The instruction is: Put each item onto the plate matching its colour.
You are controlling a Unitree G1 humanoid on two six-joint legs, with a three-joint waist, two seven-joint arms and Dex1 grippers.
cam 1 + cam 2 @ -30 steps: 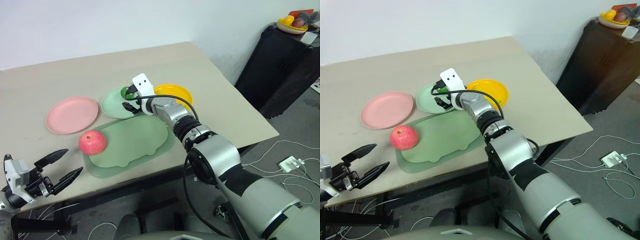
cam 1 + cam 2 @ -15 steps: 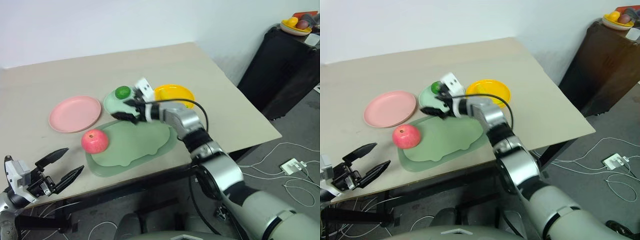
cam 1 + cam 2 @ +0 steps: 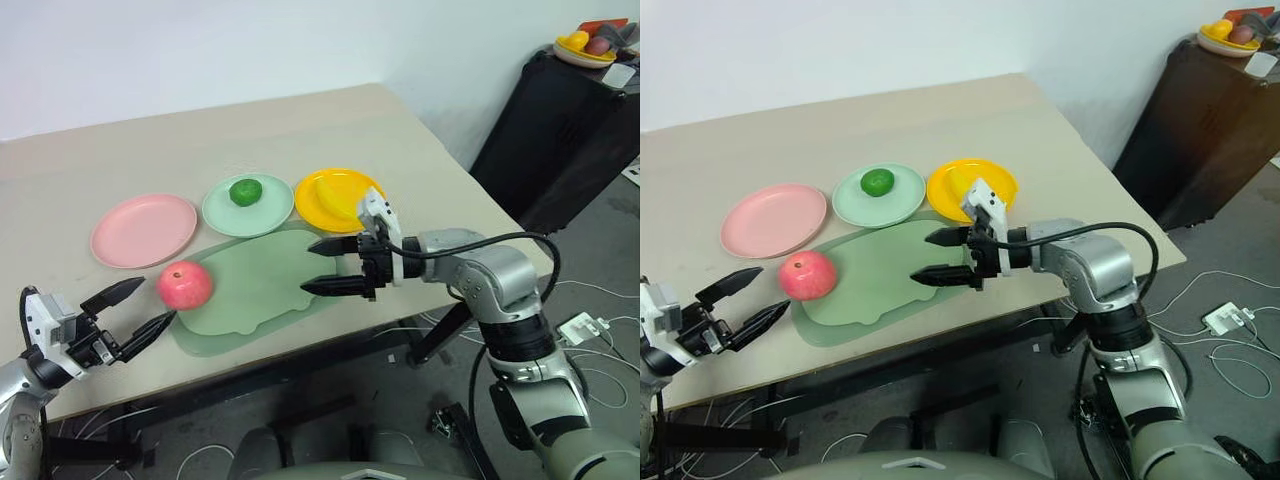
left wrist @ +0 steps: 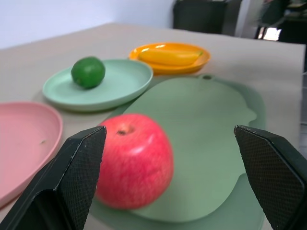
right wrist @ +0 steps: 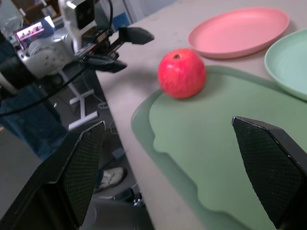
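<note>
Left eye view: my left gripper (image 3: 138, 313) gapes empty at lower left; right gripper (image 3: 328, 267) gapes empty mid-frame.
Risk: round apple (image 3: 185, 285) rolls off the mat (image 3: 262, 290) if nudged.

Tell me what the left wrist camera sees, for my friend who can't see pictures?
A red apple sits on a pale green mat between two open black fingers. Behind it, a green fruit lies on a mint plate and a banana on an orange plate.
</note>
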